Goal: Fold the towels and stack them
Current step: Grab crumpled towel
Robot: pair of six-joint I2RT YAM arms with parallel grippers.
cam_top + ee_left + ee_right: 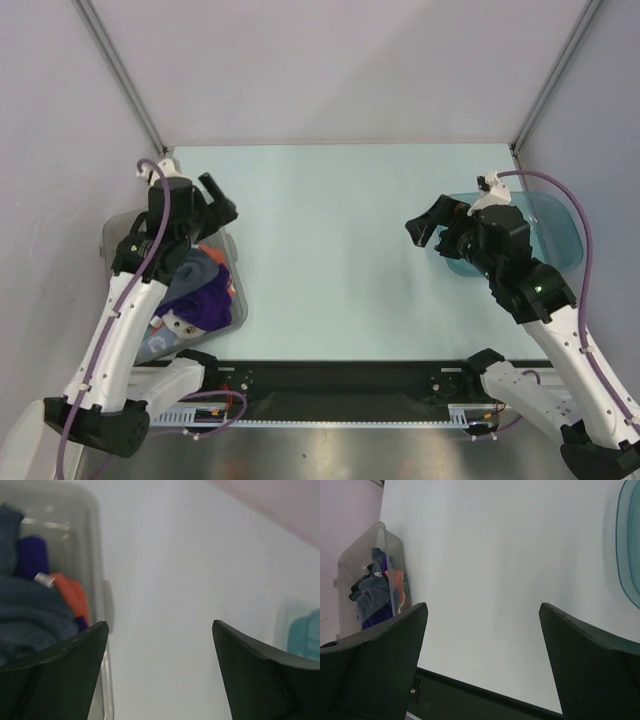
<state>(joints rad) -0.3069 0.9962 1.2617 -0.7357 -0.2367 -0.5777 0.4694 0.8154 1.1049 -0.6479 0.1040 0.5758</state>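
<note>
The towels [198, 292] lie crumpled together in a clear plastic bin [120, 232] at the table's left edge. In that heap I make out dark navy, purple and orange cloth. My left gripper [216, 203] hangs open above the bin's far right corner, holding nothing. In the left wrist view the navy towel [30, 610], the purple one [32, 555] and the orange one [73, 594] show left of the open left gripper [160, 630]. My right gripper [428, 224] stands open and empty over the table's right side; in the right wrist view it [482, 612] frames bare table.
A teal translucent tray [560, 232] sits at the right edge, partly under the right arm, and shows as the tray [631, 555] in the right wrist view. The bin [364, 565] appears far left there. A black rail [340, 378] runs along the near edge.
</note>
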